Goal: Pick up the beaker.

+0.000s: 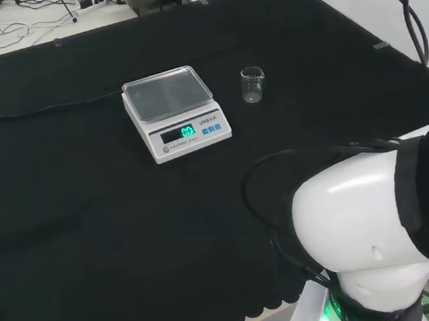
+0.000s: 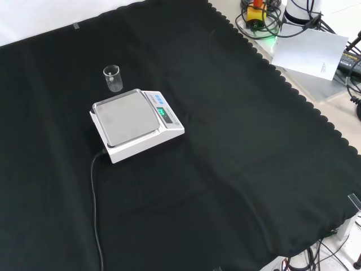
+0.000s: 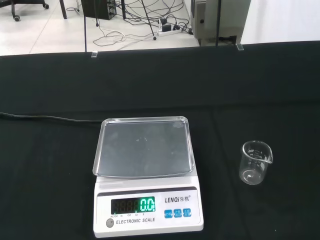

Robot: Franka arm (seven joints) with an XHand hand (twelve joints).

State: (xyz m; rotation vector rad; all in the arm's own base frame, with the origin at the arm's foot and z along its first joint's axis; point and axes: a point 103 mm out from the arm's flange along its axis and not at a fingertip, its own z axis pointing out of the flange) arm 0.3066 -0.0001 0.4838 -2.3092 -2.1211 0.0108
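A small clear glass beaker (image 1: 252, 84) stands upright and looks empty on the black cloth, just right of the white scale (image 1: 175, 112) in the head view. Seen from the front, the beaker (image 2: 113, 78) is just beyond the scale (image 2: 134, 122). In the wrist view the beaker (image 3: 256, 162) stands beside the scale (image 3: 146, 172), apart from it, its spout plain to see. The scale's steel pan is bare.
The scale's black cable (image 2: 96, 214) runs over the cloth toward the front edge in the front view. The arm's white link (image 1: 388, 233) fills the lower right of the head view. Wide bare cloth lies around the beaker and scale.
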